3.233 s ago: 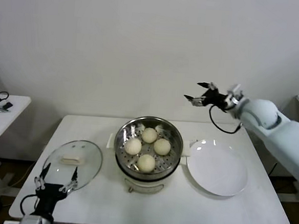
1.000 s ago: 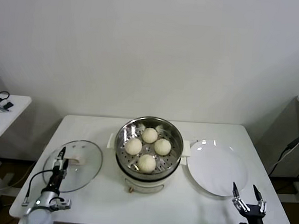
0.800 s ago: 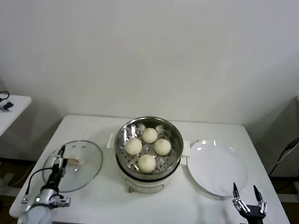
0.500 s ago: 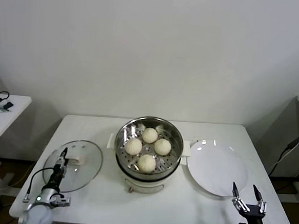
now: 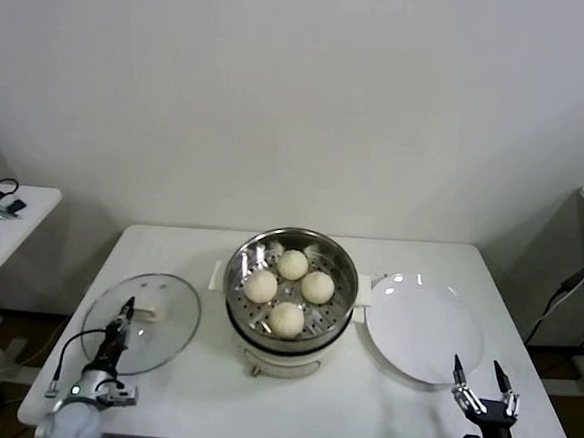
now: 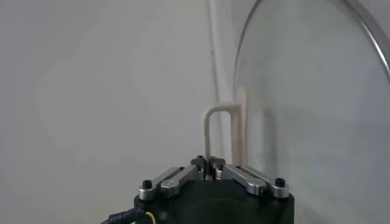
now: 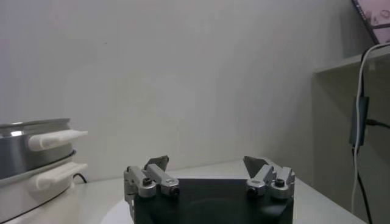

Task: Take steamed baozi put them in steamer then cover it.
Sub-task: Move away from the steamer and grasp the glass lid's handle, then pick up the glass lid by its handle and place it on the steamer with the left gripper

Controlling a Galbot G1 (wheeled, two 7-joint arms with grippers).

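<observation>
I have the left tool (image 6: 211, 163) pinched tight on the cream handle (image 6: 220, 131) of the cover (image 5: 150, 314), which sits on the tabletop (image 5: 360, 399) just to the left of the steamer (image 5: 289, 284). All four steamed baozi (image 5: 288, 290) are already in the basket, so what remains, as I read it, is lifting the lid across and setting it down

To do this well I would raise straight up first, clearing the tabletop before any sideways travel, because the grip is on a thin bar and the glass disc hangs heavy off it; a quick swing could let it pivot in the fingers. I would carry it high enough to pass over the steamer's rim and the near side handle, centre it, then lower it flat so the metal rim seats all round

In the left wrist view the handle's long axis runs away from the tool, in line with its reach, and the glass appears tipped up on one side rather than lying level, so I would watch for slip

The right tool (image 5: 479, 397) is parked low at the front right edge of the tabletop, near the white plate (image 5: 425, 331), fingers spread wide and holding nothing
</observation>
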